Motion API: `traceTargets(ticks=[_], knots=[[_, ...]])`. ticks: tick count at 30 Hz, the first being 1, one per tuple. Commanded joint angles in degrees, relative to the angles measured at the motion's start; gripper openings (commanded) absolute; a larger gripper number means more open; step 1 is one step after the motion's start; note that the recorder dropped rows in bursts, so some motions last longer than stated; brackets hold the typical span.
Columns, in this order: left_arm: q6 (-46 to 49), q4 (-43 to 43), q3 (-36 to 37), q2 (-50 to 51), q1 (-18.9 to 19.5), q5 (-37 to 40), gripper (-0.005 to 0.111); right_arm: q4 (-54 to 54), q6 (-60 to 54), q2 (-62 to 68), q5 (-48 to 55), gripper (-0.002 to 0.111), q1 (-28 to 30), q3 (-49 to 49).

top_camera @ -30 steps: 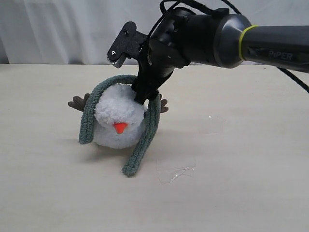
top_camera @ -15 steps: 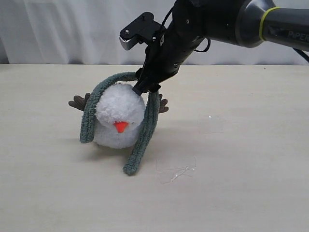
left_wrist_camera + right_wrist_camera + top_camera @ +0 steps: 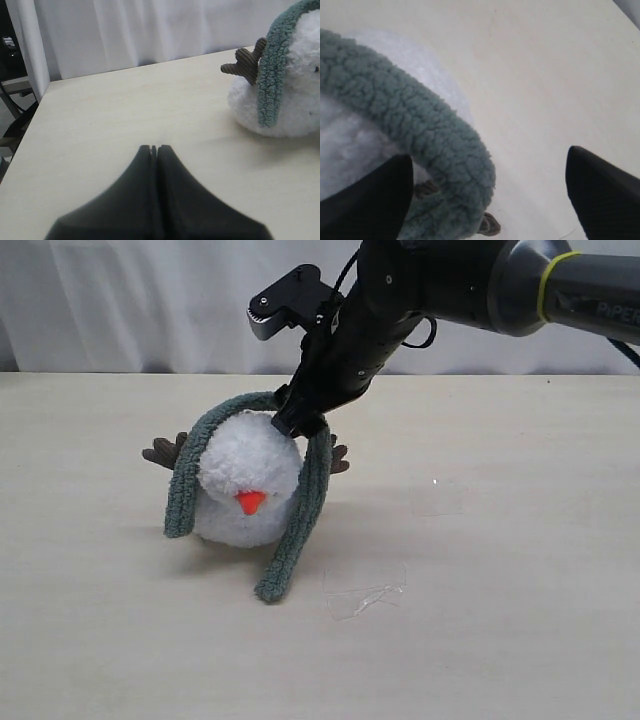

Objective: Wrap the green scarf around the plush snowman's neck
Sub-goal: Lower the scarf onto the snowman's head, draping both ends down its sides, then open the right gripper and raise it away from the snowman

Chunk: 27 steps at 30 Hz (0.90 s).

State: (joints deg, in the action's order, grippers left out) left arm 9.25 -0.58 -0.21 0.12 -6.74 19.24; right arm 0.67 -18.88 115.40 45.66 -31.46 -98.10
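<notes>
Right gripper (image 3: 485, 157) has swung up a touch and hangs open right at the scarf (image 3: 305, 495), which stays draped over the snowman (image 3: 245, 465), ends dangling uncrossed, so not wrapped yet imo.

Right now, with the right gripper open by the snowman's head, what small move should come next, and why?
Probably lower the right gripper along the longer hanging end of the green scarf and close on it. The scarf only drapes over the top of the plush snowman, both ends loose, nothing crossing below its nose.
</notes>
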Motion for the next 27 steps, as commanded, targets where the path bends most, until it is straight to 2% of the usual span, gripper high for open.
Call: traceTargets(ticks=[1, 17, 20, 27], knots=[[-0.1, 0.0, 0.2, -0.1, 0.2, -0.7, 0.000, -0.1, 0.3, -1.2, 2.0, 0.078, 0.3, -0.5], [-0.1, 0.0, 0.2, -0.1, 0.2, -0.7, 0.000, -0.7, 0.7, -8.4, 4.1, 0.076, 0.1, -0.5], [-0.1, 0.0, 0.2, -0.1, 0.2, -0.7, 0.000, -1.1, 1.2, -11.4, 3.0, 0.061, -0.3, -0.5], [-0.1, 0.0, 0.2, -0.1, 0.2, -0.7, 0.000, -2.8, 0.1, -17.4, 3.0, 0.012, -0.7, -0.5]])
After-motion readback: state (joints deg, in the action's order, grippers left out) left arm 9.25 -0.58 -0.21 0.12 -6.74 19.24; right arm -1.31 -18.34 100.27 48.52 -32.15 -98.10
